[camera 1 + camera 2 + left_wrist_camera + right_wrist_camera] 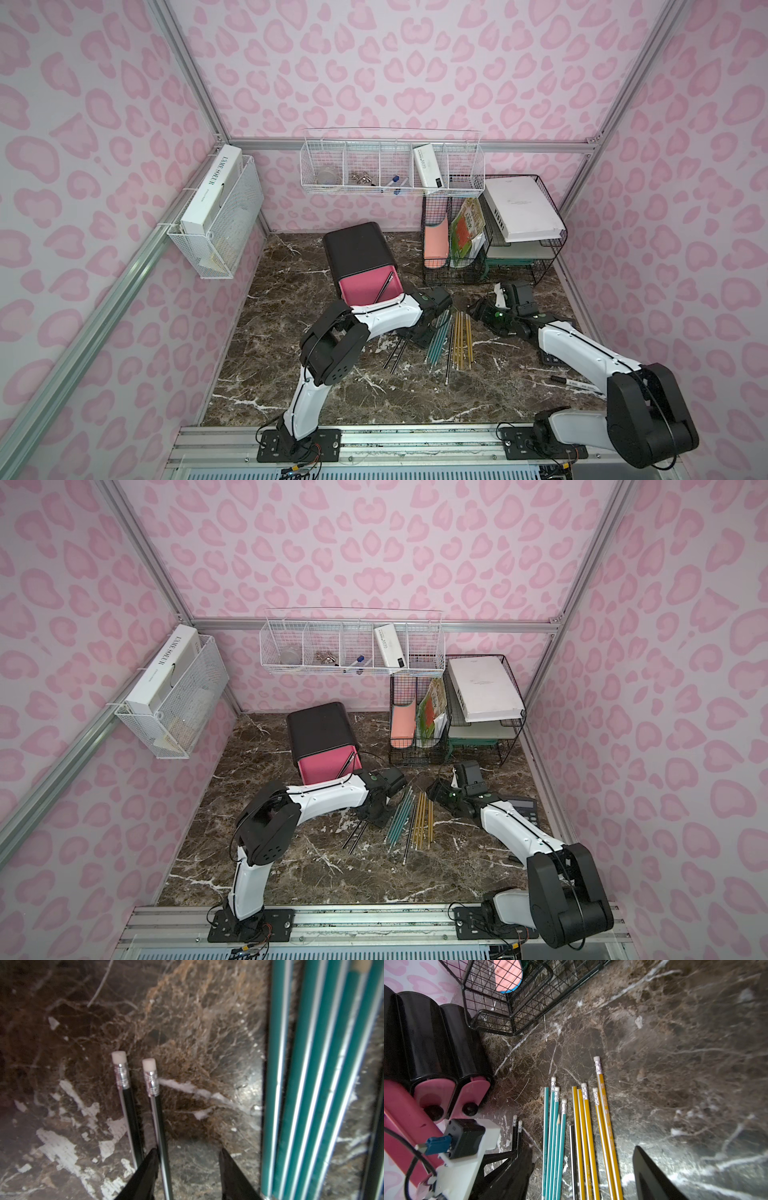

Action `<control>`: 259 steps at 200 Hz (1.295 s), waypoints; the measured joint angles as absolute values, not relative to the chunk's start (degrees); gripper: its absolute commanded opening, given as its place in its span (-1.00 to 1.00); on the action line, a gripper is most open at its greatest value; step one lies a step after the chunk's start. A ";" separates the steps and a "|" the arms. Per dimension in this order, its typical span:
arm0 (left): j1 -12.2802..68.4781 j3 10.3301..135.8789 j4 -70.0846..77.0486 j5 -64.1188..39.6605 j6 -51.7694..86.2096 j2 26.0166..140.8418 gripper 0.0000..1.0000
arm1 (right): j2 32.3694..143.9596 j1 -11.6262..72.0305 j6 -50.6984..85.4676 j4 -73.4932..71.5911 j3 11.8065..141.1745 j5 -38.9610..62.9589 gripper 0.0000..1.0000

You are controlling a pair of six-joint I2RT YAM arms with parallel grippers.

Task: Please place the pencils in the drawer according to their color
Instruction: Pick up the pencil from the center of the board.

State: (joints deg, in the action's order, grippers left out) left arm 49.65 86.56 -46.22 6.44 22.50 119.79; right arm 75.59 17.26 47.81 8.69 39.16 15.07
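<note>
The black cabinet (357, 249) has its top pink drawer (361, 291) pulled out, with one black pencil (384, 286) lying in it. The two lower drawers (452, 1095) are shut. On the marble lie two black pencils (395, 355), several teal pencils (438, 338), several yellow pencils (461, 340) and one more black pencil (573, 1157) between those groups. My left gripper (188, 1151) is down at the two black pencils, open. One black pencil (159, 1115) lies between the jaws against one fingertip; another (128, 1105) lies just outside. My right gripper (583, 1150) hovers open above the teal and yellow pencils.
A black wire file rack (490, 232) with books stands at the back right. White wire baskets (390, 170) hang on the back and left walls. A white marker (577, 384) and a dark calculator (523, 808) lie near the right arm.
</note>
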 measured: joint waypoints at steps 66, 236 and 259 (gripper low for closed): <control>49.45 88.90 -48.27 5.15 21.89 121.80 -0.14 | 75.66 17.26 47.81 8.67 39.27 15.22 0.38; 47.62 98.61 -49.10 5.58 18.83 128.62 -0.33 | 75.79 17.19 47.77 8.69 40.01 15.20 0.38; 47.51 99.04 -48.23 5.89 18.63 129.05 -0.39 | 75.77 17.19 47.77 8.71 40.10 15.20 0.38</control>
